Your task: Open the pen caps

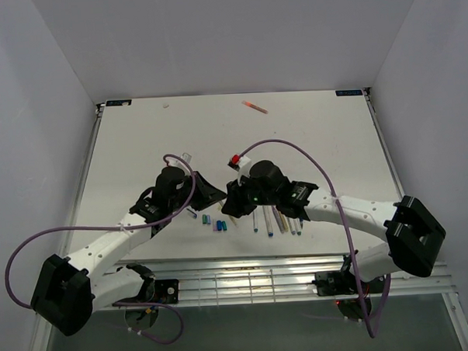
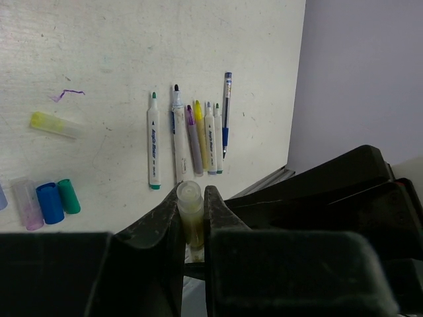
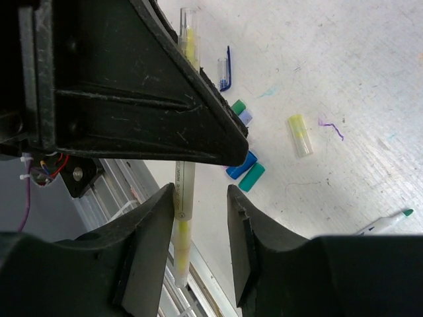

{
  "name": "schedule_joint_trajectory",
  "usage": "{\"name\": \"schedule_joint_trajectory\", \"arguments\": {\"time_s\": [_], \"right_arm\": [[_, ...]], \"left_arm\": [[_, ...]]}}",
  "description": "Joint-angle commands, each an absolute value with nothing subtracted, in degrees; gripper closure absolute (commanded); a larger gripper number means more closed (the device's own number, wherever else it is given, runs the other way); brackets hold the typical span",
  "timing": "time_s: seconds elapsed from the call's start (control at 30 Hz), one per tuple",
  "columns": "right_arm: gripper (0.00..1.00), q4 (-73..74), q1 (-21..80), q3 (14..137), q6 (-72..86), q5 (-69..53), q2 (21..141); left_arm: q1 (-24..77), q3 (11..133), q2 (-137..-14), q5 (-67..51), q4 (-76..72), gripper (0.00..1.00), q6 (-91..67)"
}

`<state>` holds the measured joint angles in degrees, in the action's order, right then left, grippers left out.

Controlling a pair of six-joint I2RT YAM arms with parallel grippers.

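The left gripper (image 2: pixel 191 210) is closed tight on a yellow pen (image 2: pixel 192 228), whose clear cap (image 2: pixel 188 193) pokes out just past the fingertips and looks to be still on, though that is hard to be sure of. The right gripper (image 3: pixel 200 191) is open, its jaws standing on either side of the same pen's barrel lower down. One jaw is at the barrel and the other is clear of it, so it has no hold. Beyond the grippers, a row of pens (image 2: pixel 177 135) lies side by side on the table (image 2: pixel 99 39) with bare tips showing. The loose caps (image 2: pixel 49 202) sit apart from them to one side: blue, green, pale purple and a yellow one. Well away at the far side lies an orange pen (image 1: pixel 254 106), too small to tell whether it is capped. By my reading most of the job is done, with the held pen and perhaps the orange one left.
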<state>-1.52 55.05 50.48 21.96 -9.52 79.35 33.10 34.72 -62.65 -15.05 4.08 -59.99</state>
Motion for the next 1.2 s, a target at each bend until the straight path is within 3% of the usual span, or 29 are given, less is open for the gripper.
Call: {"name": "schedule_joint_trajectory", "arguments": {"time_s": [0.0, 0.13, 0.2, 0.23, 0.27, 0.3, 0.33, 0.4, 0.7, 0.9, 1.17], "right_arm": [[0.57, -3.3, 55.3, 52.7, 21.3, -11.8, 81.0], [0.59, -4.5, 55.4, 52.6, 21.6, -12.7, 81.7], [0.85, -4.6, 55.4, 52.7, 21.7, -12.8, 82.1], [0.92, -4.5, 55.5, 52.7, 22.1, -12.5, 82.1], [0.92, -4.4, 55.5, 52.4, 22.4, -12.2, 81.9], [0.92, -4.7, 55.4, 51.9, 22.8, -12.0, 81.5], [0.92, -4.9, 55.5, 51.5, 23.0, -11.9, 81.0], [0.92, -5.4, 55.4, 49.7, 24.6, -10.8, 79.7], [0.92, -4.0, 54.2, 45.4, 31.7, -1.4, 74.4], [0.92, -3.4, 53.0, 49.7, 36.0, 2.4, 74.6], [0.92, -8.0, 53.0, 54.1, 40.5, 0.6, 78.3]], "left_arm": [[33.0, 37.1, -62.6, -16.6, 4.0, 1.0, -58.8], [33.0, 37.2, -62.8, -17.3, 3.4, 1.0, -58.9], [33.0, 37.3, -63.1, -17.7, 3.3, 0.97, -58.7], [33.0, 37.3, -63.1, -17.7, 3.4, 0.86, -58.6], [33.0, 37.6, -62.9, -16.9, 3.9, 0.69, -58.4], [33.0, 37.8, -62.3, -16.3, 5.0, 0.42, -58.3], [33.0, 37.9, -61.9, -15.5, 5.4, 0.27, -58.0], [33.0, 38.8, -60.7, -12.3, 7.4, 0.16, -56.4], [33.0, 36.0, -47.2, -1.4, 10.8, 0.13, -53.2], [33.3, 25.5, -42.4, -11.7, 1.7, 0.3, -56.6], [37.4, 27.4, -49.6, -15.4, -1.8, 0.32, -54.3]]}}
